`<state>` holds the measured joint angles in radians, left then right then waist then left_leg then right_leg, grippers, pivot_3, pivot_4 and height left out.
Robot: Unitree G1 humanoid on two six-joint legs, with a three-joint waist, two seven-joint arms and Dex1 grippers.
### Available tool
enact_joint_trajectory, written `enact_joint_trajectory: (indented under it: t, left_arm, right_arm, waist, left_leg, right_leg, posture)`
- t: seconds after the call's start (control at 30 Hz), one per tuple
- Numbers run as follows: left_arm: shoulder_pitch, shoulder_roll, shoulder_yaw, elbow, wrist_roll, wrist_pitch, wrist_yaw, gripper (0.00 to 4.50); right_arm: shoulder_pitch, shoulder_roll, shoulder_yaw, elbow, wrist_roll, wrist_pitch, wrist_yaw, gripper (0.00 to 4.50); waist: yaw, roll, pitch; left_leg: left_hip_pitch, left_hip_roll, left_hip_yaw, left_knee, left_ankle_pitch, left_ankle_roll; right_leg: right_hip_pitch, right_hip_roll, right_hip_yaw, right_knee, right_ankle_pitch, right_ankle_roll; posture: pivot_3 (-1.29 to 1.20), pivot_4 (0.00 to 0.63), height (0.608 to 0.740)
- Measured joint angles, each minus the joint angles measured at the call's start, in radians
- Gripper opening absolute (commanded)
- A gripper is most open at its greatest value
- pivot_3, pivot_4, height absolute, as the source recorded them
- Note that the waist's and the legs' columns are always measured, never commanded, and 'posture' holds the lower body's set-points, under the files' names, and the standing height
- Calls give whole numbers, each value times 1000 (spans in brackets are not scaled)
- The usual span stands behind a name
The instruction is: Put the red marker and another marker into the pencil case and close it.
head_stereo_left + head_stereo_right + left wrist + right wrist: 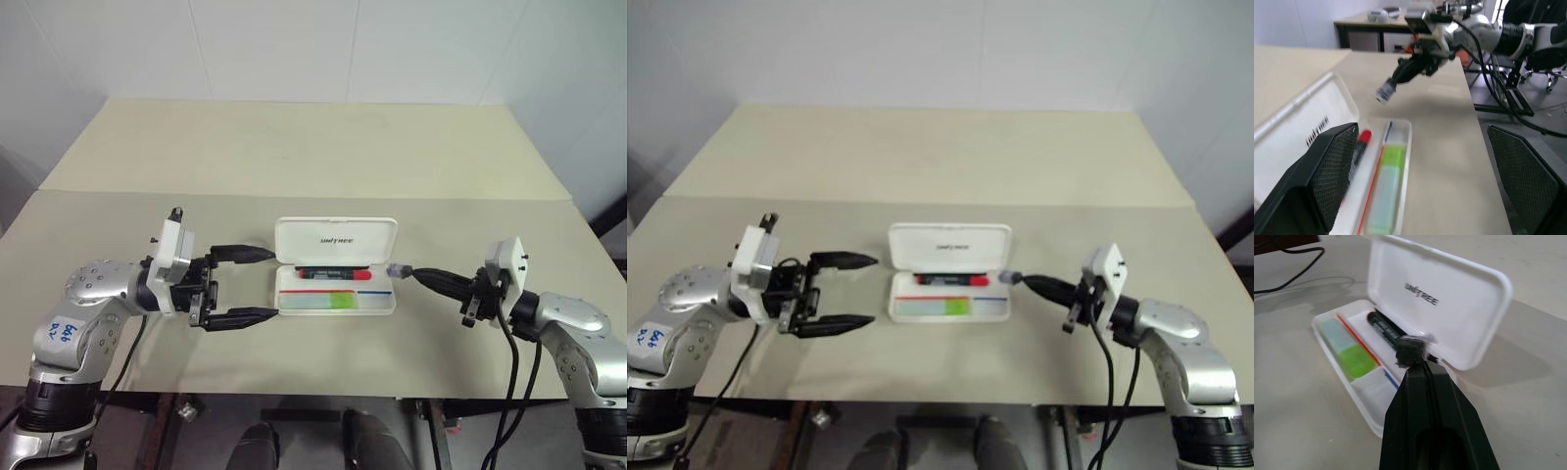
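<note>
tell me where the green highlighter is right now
The green highlighter lies in the open pencil case's front compartment at mid-table, with the red marker just behind it.

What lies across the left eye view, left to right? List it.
left gripper → pencil case, open, holding the red marker and green highlighter → small grey stub → right gripper

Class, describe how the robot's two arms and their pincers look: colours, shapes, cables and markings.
Both arms are rounded silver metal with black joints. Each pincer, left and right, has two tapered black fingers, a white wrist block and black cables. The left arm carries a white label with blue handwriting.
</note>
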<state>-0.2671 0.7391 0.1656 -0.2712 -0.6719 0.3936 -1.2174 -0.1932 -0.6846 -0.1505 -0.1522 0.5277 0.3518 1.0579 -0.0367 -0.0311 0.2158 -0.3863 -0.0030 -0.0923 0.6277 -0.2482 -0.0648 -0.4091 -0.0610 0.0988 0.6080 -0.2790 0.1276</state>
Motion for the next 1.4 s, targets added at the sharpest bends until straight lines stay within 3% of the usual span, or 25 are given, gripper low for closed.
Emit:
enact_joint_trajectory:
  t: [0.4,0.63,1.4]
  left_arm:
    - [184,71,135,37,0,-74,-95,4500]
    - [217,101,210,63,8,-102,-93,4500]
    - [213,100,209,82,9,-117,-73,4500]
  right_arm:
    - [-192,-18,147,177,-111,-47,107,372]
    - [-221,-20,149,214,-118,-50,159,372]
    - [-205,-26,195,211,-164,-99,252,372]
  waist:
    - [-6,0,0]
    - [-4,0,0]
    - [-17,0,0]
  left_leg:
    - [0,1,1,-2,0,0]
    - [-1,1,1,-4,0,0]
    - [0,1,1,-5,0,0]
  right_leg:
    - [-1,0,0,-4,0,-2]
    - [-1,-1,0,-5,0,-2]
    - [-1,0,0,-5,1,-1]
  posture:
    - [0,150,740]
    - [0,150,740]
    - [0,150,740]
